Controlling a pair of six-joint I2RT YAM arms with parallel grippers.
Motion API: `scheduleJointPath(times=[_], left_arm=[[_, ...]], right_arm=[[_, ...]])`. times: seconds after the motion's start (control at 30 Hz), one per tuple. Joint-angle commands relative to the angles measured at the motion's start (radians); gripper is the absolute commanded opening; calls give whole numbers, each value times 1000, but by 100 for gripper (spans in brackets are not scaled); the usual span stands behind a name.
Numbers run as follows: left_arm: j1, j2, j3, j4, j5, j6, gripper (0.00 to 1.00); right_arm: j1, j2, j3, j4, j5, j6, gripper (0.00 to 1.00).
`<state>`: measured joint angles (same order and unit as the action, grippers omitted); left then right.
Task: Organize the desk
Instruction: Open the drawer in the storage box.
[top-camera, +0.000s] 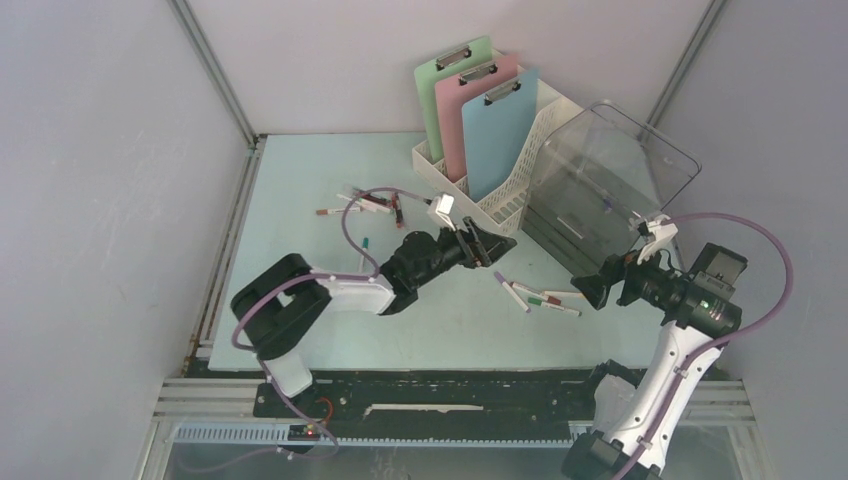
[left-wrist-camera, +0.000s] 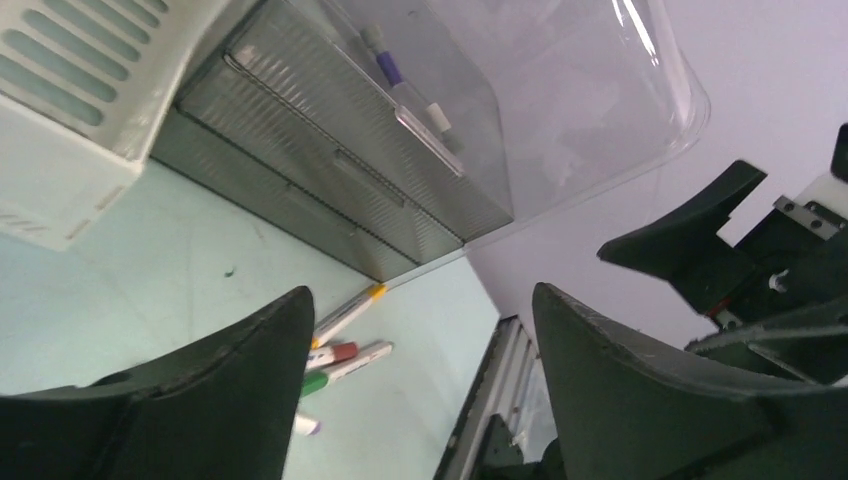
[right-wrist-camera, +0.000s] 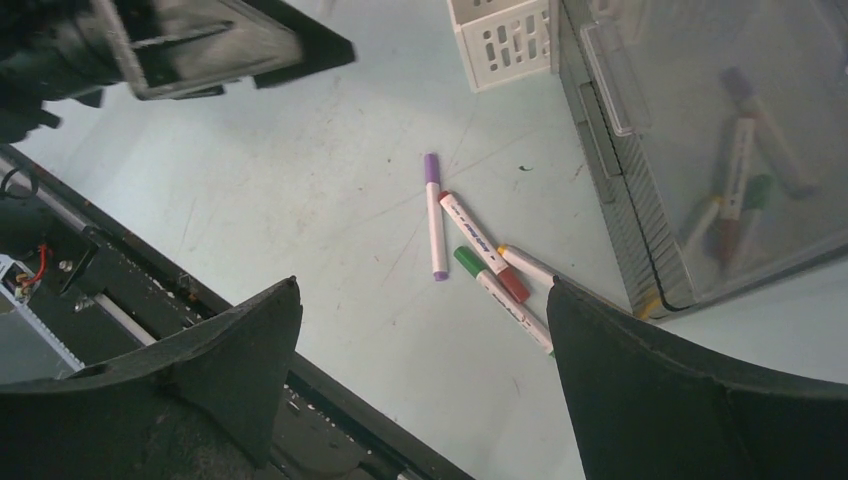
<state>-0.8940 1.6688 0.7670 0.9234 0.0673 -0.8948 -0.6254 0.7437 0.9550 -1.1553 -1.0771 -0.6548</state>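
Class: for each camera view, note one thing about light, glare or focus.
Top external: soft, even light; sheen on the clear bin. Left wrist: glare streaks on that bin; the left gripper's fingers loom dark. Right wrist: loose markers are sharp; those behind the bin wall look hazy.

A lab test cell is suggested: a smooth pale mint-blue desk (top-camera: 300, 180) is enclosed by plain grey panels (top-camera: 100, 200) and aluminium posts (top-camera: 214, 72).

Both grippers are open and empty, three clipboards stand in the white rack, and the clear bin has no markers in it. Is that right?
Not quite. The clear bin does hold markers: the right wrist view shows several lying inside it. The rest stands: left gripper and right gripper open and empty, three clipboards in the white rack.
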Motion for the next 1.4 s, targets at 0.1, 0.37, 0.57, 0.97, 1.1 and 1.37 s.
scheduleJointPath(times=[0.1,0.37,0.57,0.97,1.1,1.37], left_arm=[[-41,207,162,163,-38,-217,80],[-77,368,351,81,-118,-300,67],[-97,480,493,33,-109,-347,56],[-108,582,592,-40,-148,-381,46],[-108,626,636,-59,-142,-397,44],[-106,681,697,-80,-131,-408,40]], right_arm=[[25,-2,-12,48,-22,9,100],[35,-50,-41,145,65,107,100],[48,-38,-42,158,77,119,100],[67,-28,-41,161,82,121,100],[71,-26,-39,161,82,120,100],[76,-23,-40,161,84,119,100]])
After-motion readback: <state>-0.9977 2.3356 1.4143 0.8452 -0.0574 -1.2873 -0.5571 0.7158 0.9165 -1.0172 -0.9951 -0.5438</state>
